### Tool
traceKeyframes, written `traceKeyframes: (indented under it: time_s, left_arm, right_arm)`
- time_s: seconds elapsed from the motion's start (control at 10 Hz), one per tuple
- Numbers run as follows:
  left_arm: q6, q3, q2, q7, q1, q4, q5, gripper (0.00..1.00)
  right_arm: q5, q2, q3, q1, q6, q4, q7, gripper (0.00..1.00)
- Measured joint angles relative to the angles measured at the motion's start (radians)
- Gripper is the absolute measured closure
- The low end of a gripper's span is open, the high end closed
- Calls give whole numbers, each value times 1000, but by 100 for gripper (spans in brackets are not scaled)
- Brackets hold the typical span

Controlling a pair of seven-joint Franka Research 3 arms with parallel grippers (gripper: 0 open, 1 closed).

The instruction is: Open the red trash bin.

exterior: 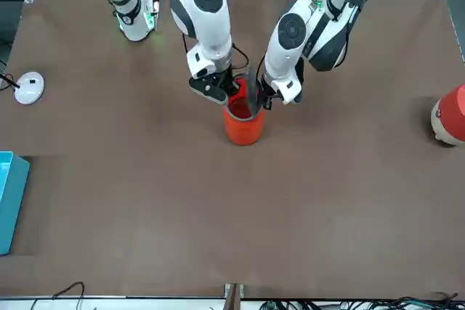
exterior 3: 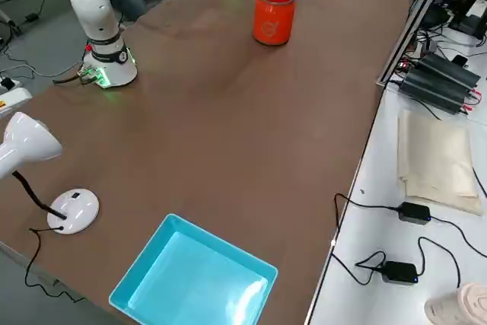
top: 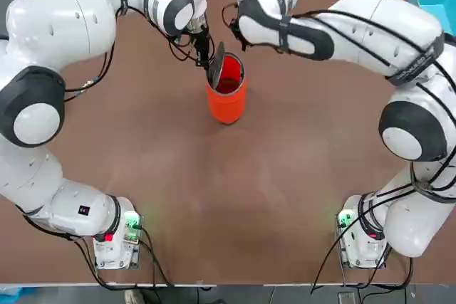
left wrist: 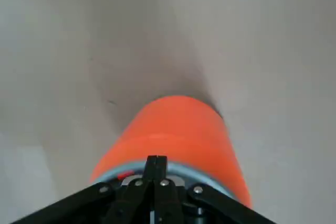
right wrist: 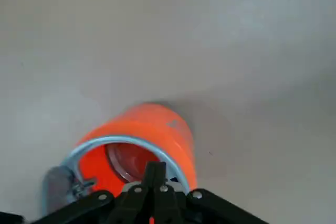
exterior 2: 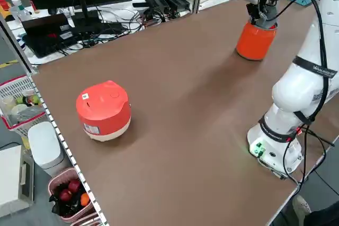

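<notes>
Orange-red and upright, the trash bin [top: 226, 96] stood on the brown bench [top: 214, 204] toward its far edge from the robot, roughly midway between the left and right edges. Its grey lid [top: 216, 63] was tipped up nearly on edge at the rim's left side, and the red inside showed plainly from above, so the opening looked largely done. The left gripper [top: 203, 51] hung over the lid side with fingers pressed together, holding nothing that could be made out. The right gripper [exterior: 212, 91] sat at the opposite side of the rim, its fingers likewise closed with no object seen between them. Whether either touched the bin could not be told. What seemed left was to confirm the lid would stay raised by itself and to draw both arms clear. A red-and-cream domed pot [exterior 2: 104, 110] sat near the bench's left edge, a light-blue box [exterior 3: 194, 278] at its right edge.
</notes>
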Motion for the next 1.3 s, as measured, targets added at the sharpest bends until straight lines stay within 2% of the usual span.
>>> traceKeyframes:
  time_s: [0.1,0.3,0.6,0.8,0.9,1.0,1.2,1.3]
  left_arm:
    - [0,0,0,0,0,0,0,99]
    - [-13,0,-14,0,5,6,0,99]
    - [-142,2,-78,30,42,65,0,99]
    - [-233,2,-107,188,128,128,0,97]
    - [-271,4,-125,329,180,150,0,93]
    - [-302,6,-144,483,225,163,0,84]
    - [-355,7,-168,677,287,188,9,58]
    - [-388,8,-174,745,318,202,37,42]
  right_arm:
    - [-2,-21,-2,-26,-29,14,-17,98]
    - [1,-56,-5,-118,-161,81,-98,96]
    - [11,-80,-7,-281,-304,192,-261,57]
    - [-1,-116,-8,-349,-347,208,-363,28]
    - [-9,-134,-9,-385,-368,210,-429,12]
    - [-16,-152,-10,-430,-391,211,-509,0]
    - [-35,-194,-12,-538,-468,213,-715,0]
    - [-36,-219,-13,-601,-504,213,-839,0]
